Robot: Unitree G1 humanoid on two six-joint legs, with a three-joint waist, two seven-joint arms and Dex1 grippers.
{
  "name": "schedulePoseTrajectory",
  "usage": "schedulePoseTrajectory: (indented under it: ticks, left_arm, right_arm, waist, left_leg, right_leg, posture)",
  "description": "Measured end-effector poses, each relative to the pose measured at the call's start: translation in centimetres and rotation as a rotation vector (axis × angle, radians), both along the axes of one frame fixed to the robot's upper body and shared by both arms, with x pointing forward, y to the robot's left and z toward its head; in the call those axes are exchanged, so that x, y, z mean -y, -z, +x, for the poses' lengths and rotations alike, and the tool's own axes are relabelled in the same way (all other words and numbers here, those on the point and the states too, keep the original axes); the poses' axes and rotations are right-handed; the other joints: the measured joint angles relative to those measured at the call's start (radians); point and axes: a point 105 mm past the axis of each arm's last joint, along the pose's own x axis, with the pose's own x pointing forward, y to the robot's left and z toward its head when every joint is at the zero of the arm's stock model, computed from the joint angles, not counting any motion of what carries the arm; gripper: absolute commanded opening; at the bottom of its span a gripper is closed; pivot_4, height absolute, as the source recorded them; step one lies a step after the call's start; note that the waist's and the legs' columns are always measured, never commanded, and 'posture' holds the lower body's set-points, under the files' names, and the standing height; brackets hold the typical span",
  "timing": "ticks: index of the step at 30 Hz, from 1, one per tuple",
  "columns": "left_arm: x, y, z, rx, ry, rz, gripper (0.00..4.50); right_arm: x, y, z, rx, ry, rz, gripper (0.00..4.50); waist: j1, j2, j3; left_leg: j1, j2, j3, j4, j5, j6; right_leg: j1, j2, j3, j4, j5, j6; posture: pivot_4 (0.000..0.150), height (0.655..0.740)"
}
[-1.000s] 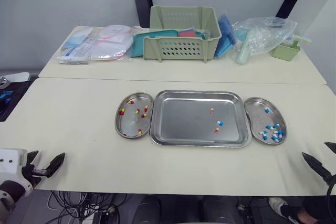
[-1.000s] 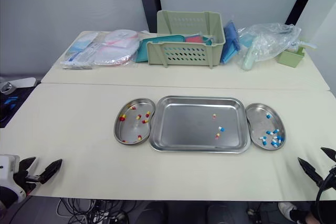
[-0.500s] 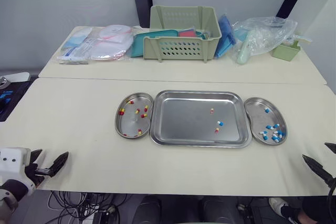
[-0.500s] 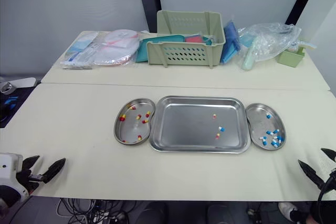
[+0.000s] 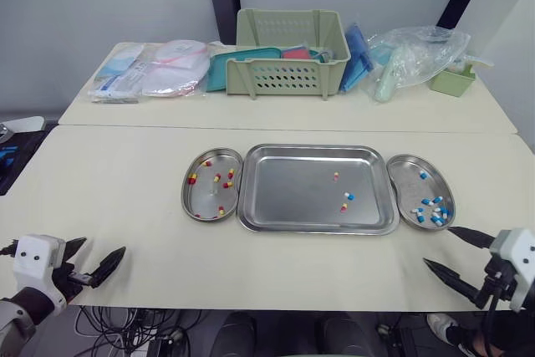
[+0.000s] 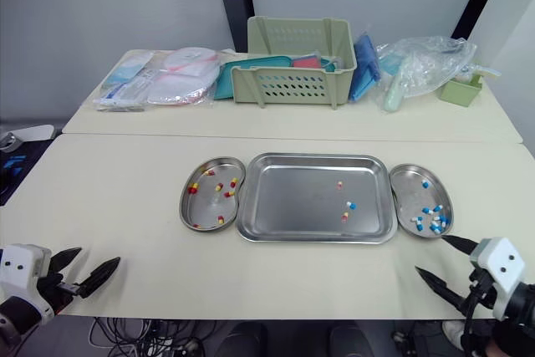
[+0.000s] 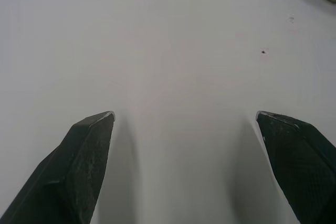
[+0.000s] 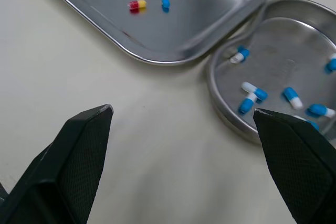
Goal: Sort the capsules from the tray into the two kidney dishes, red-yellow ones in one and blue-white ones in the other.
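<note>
I am holding my right gripper wide at the tray's five o'clock, nearest three capsules lying toward its three o'clock; my left gripper is waiting wide at eight o'clock.

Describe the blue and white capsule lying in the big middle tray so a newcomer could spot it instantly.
On the near table, find the rectangular steel tray at its centre. Three capsules lie in its right half; the blue-white capsule sits close beside a red-yellow capsule. It is the tray's only blue one.
</note>
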Motion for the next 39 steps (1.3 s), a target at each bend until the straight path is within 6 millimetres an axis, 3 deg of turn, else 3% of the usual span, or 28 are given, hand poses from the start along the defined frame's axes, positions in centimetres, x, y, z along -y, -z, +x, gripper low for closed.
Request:
schedulePoseTrajectory:
  ticks: [6,13,26,30,34,39]
  left_arm:
    - [2.3,-0.9,-0.5,0.004,0.102,0.006,4.48]
    - [8.0,-2.1,-0.3,0.019,0.325,-0.07,4.48]
    - [16.1,-4.6,1.3,0.053,0.615,-0.159,4.48]
    - [18.3,-4.9,2.6,0.061,0.674,-0.172,4.48]
    - [22.4,-5.3,4.0,0.091,0.797,-0.184,4.48]
    - [27.1,-4.8,7.4,0.103,0.847,-0.177,4.48]
  right_arm:
    - [-2.3,0.0,0.5,-0.008,-0.06,0.027,4.5]
    - [-2.4,-0.5,1.6,-0.01,-0.058,0.023,4.5]
    - [-3.9,-0.2,1.6,-0.028,-0.11,0.045,4.5]
    - [-4.1,-0.2,1.8,-0.022,-0.111,0.046,4.5]
    - [-4.6,-0.5,2.1,-0.007,-0.128,0.048,4.5]
    - [-5.3,-0.6,2.4,-0.003,-0.136,0.051,4.5]
  waist:
    - [0.001,0.0,0.0]
    - [0.001,-0.001,0.0]
    - [0.002,-0.001,0.0]
    - [0.002,0.0,0.0]
    - [0.004,-0.001,0.0]
    - [0.002,-0.001,0.0]
  left_leg:
    - [0.0,0.0,0.0,0.0,0.0,0.0]
    - [0.0,0.0,0.0,0.0,0.0,0.0]
    - [0.0,0.0,0.0,0.0,0.0,0.0]
    - [0.0,-0.001,0.0,0.001,0.0,0.0]
    - [-0.001,-0.001,-0.001,0.001,0.0,0.0]
    - [-0.001,-0.001,-0.001,0.002,0.0,0.0]
  right_leg:
    - [0.0,0.0,0.0,0.0,0.0,0.0]
    - [0.0,0.0,0.0,0.0,0.0,0.0]
    - [0.0,0.0,0.0,0.0,0.0,0.0]
    - [0.0,0.0,0.0,0.0,0.0,0.0]
    - [0.001,0.0,-0.001,0.0,0.0,0.0]
    - [0.001,0.0,-0.001,0.0,0.0,0.0]
  posture:
    - [0.15,0.74]
    - [0.15,0.74]
    - [0.15,0.74]
    - [0.15,0.74]
    - [0.15,0.74]
    - [0.15,0.74]
